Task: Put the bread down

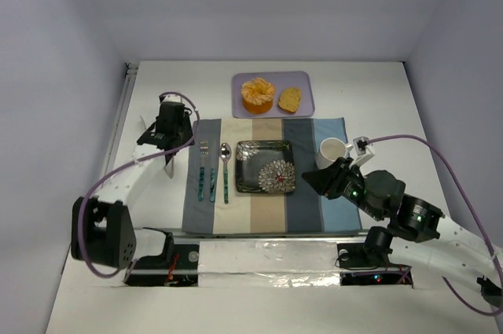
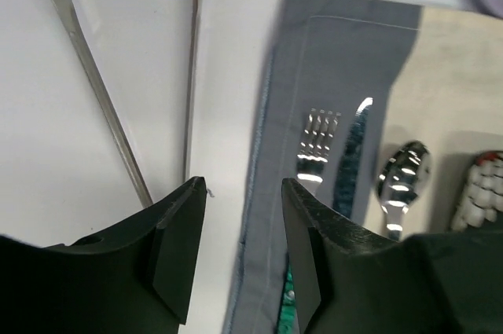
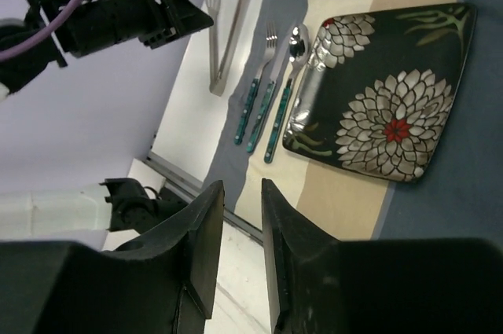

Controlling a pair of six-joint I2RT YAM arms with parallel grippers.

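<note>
One wide white surface (image 1: pixel 377 90) carries a striped cloth placemat (image 1: pixel 267 210). At its left edge the left gripper (image 2: pixel 244 189) hangs with jaws apart and empty, while the right gripper (image 3: pixel 242 186), over its right part, shows only a narrow, empty gap. Beyond the placemat's far edge a lavender rectangular tray (image 1: pixel 307 82) holds a round golden-brown bun and, just right of it, the small golden-yellow bread slice (image 1: pixel 289 100).

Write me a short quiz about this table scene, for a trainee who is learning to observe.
1. True or false: the bread shares the purple tray with the round bun.
2. What stands to the right of the patterned plate in the top view? A) bottle B) mug C) bowl
3. Does the left gripper or the right gripper hold anything?
Key: 1 true; 2 B; 3 no, both are empty.
</note>
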